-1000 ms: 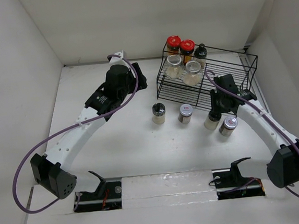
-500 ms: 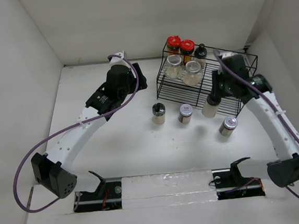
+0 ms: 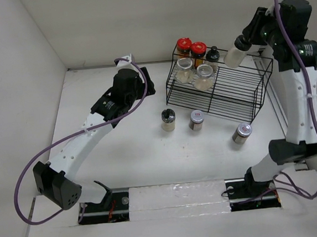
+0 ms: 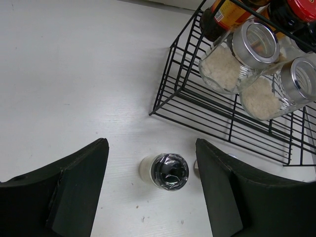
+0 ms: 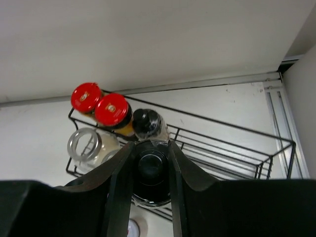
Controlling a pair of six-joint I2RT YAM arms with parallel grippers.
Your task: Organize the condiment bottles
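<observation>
Silver-lid jar (image 3: 241, 133) loose on the table (image 3: 139, 153). Black-lid jar (image 4: 168, 171) sits just below the left gripper's (image 4: 150, 148) wide, empty jaws. Right gripper (image 5: 151, 148) pinches a carried jar (image 3: 232, 58) high over the rack (image 3: 239, 89), with five racked jars (image 5: 112, 109) to the left of its jaws. Step: racking. Next, probably: descend to a free slot, release upright.

Can't read a single thing from my cameras; the orange label (image 4: 228, 11) on one racked jar (image 4: 213, 25) is just blur.

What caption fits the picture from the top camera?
Right gripper holds a spice jar over the black wire rack.
</observation>
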